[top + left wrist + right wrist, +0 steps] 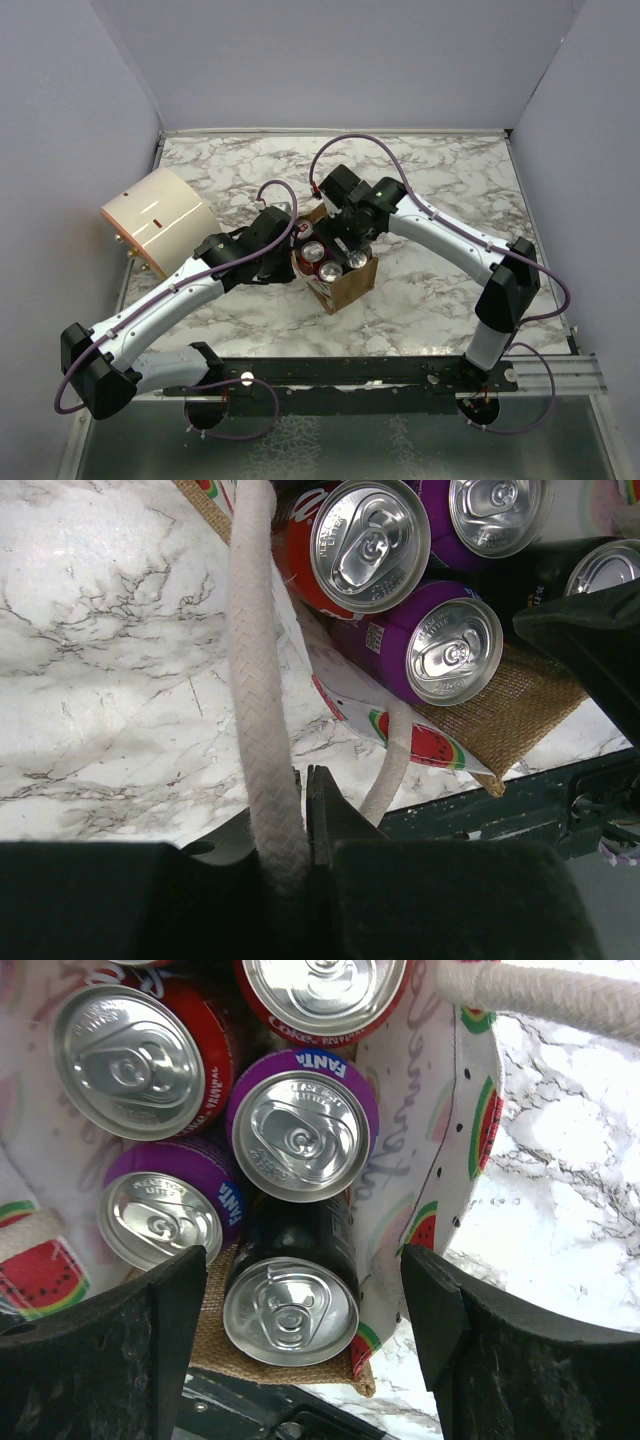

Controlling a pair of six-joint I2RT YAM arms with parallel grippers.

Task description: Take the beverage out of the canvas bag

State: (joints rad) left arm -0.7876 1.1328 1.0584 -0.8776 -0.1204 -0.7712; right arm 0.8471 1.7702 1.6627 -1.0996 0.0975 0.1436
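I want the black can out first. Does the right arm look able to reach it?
Probably yes. The right gripper hangs open over the black can, whose top is uncovered. Tight, though: a purple can crowds one side, the bag wall the other.

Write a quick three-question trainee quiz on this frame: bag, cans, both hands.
1. True or false: the left hand is shut on a rope handle of the canvas bag.
2. In the right wrist view, which can lies between the open fingers of the right hand?
A. a red can
B. a purple can
C. the black can
3. Short answer: what fruit does the printed lining of the bag show?

Key: 1 true; 2 C; 3 watermelon slices.
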